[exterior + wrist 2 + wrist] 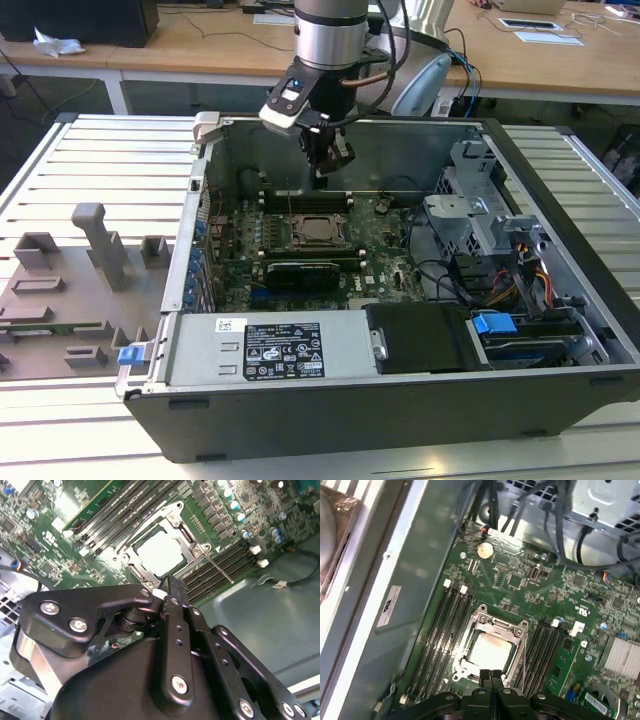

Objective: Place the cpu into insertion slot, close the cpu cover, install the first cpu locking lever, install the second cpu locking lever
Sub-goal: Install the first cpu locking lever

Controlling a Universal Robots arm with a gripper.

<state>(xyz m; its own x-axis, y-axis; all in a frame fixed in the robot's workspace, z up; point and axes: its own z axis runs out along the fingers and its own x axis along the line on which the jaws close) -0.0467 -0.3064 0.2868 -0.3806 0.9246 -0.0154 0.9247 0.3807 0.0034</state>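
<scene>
The cpu [160, 555] [490, 652] lies flat in the insertion slot [318, 230] on the green motherboard, its silvery top showing. The cpu cover [186, 535] [496, 625] lies down around it as a metal frame. A thin locking lever [220, 570] sticks out at an angle from one corner of the socket. My gripper [325, 165] [170, 586] [491, 674] hangs above the board just beyond the socket's far edge, its black fingers pressed together with nothing between them.
Long black memory slots [442, 630] flank the socket on both sides. A black expansion card [300, 270], the power supply [270, 350], a drive cage [480, 210] and cables [440, 270] fill the case. The case walls [400, 150] stand close by. A grey fixture [90, 250] sits outside, at the exterior view's left.
</scene>
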